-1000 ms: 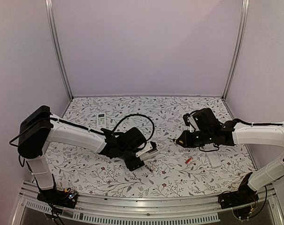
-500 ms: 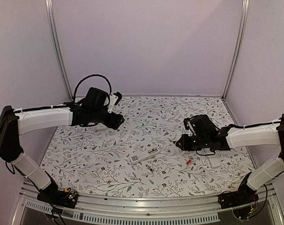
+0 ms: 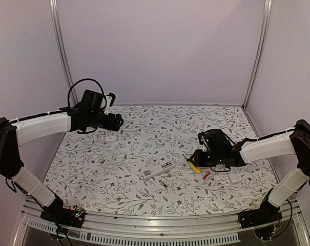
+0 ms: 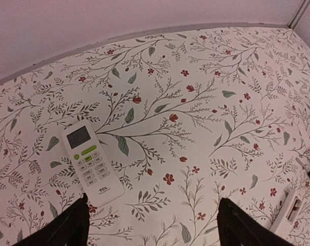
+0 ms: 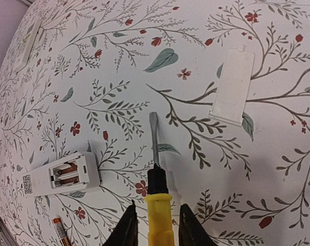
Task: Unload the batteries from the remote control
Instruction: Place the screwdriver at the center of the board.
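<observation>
White remote control (image 3: 158,168), face down, lying aslant mid-worktop toward the near edge, battery bay open, reddish inside, contents unclear, dark battery (image 5: 60,229) with orange end flat just nearside of it, red-orange battery (image 3: 206,176) flat, well apart toward the right edge

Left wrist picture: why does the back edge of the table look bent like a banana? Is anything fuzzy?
Left wrist view: the lens bends it; the table edge curves, while the white remote looks sharp. Top view: that same edge runs straight, under soft even light. Right wrist view: the yellow screwdriver near the lens looks slightly soft, with a faint shadow on the cloth.
</observation>
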Robot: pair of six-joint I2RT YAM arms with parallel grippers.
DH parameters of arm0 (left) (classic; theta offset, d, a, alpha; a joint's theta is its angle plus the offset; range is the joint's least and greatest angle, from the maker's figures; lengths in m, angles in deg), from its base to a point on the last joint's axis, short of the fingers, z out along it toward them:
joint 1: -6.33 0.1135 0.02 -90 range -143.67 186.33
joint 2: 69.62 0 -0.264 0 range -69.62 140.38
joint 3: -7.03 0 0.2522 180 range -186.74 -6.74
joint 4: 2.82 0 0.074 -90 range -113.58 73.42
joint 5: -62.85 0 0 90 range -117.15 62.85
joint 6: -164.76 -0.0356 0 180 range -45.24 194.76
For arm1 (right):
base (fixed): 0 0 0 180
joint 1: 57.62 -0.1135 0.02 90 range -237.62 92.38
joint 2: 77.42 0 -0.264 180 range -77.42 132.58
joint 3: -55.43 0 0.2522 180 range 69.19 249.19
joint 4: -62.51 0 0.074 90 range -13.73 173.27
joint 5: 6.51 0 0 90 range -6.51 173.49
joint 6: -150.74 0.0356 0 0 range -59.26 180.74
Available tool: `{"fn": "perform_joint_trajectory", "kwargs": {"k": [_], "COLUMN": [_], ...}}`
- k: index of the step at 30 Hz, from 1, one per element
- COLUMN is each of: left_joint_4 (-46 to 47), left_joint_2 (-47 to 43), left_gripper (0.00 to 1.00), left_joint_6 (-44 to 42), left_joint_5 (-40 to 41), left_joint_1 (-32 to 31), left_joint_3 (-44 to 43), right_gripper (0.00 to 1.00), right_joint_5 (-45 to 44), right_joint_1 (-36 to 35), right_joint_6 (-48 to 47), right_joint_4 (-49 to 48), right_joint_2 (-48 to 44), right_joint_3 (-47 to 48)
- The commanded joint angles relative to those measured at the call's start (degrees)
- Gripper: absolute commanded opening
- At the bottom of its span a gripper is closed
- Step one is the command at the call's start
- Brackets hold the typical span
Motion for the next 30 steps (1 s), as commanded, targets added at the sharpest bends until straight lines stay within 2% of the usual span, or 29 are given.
{"fn": "perform_joint_trajectory", "kwargs": {"k": [1,10,17,22,26,30], "left_joint_4": [-1.6,-1.3,-1.4,-1.6,-4.4,-3.4], "left_joint_2": [0.5,-2.2,-2.7,-2.3,-0.3,3.2], "left_gripper": [0.86,0.87,0.88,0.92,0.93,0.94], "left_joint_6": [1.1,1.3,2.0,3.7,7.1,11.6], "left_joint_5": [1.0,1.6,2.1,2.4,3.9,6.1], "left_joint_1": [0.3,0.3,0.5,0.7,0.7,0.9], "left_joint_3": [-1.5,-0.8,-0.5,-0.3,-1.9,-1.3], "right_gripper": [0.36,0.78,0.98,0.99,0.99,0.99], "right_joint_5": [-1.3,-1.4,-4.2,-3.7,-2.9,-5.2], "right_joint_1": [-0.1,-0.9,-0.8,0.3,2.7,3.5], "right_joint_6": [0.1,0.1,-1.4,-3.7,-5.2,-7.5], "right_joint_4": [-1.2,-0.4,3.3,5.6,5.8,6.7], "right_joint_2": [0.7,-2.3,-7.0,-10.8,-12.6,-13.8], "right_joint_3": [-0.4,-0.5,1.6,3.3,4.9,7.3]}}
